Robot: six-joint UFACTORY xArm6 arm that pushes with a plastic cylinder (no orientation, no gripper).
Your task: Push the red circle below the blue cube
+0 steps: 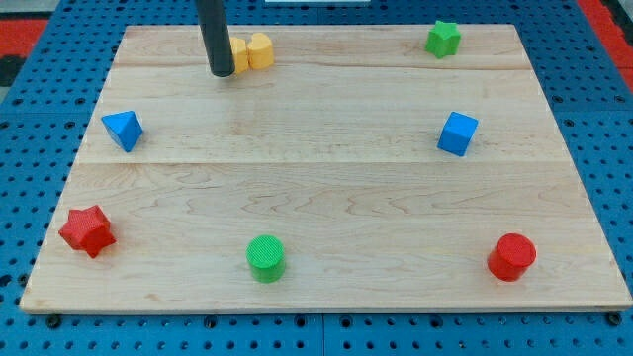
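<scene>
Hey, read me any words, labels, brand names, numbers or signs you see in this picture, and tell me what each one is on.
None: no readable text anywhere in this view.
The wooden board shows only bare grain.
The red circle, blue cube, blue triangle, red star, green circle, green star and yellow block carry no markings.
The rod ending in my tip, beside the yellow block, is plain dark.

A pale wooden surface [326, 188] made of joined planks fills most of the view, its grain running from 9 to 3 o'clock. It lies on a blue perforated panel [40, 148] that shows on all sides. Red patches show at 11 o'clock [25, 25] and 1 o'clock [605, 15]. Lighting is even, with a soft sheen.
</scene>
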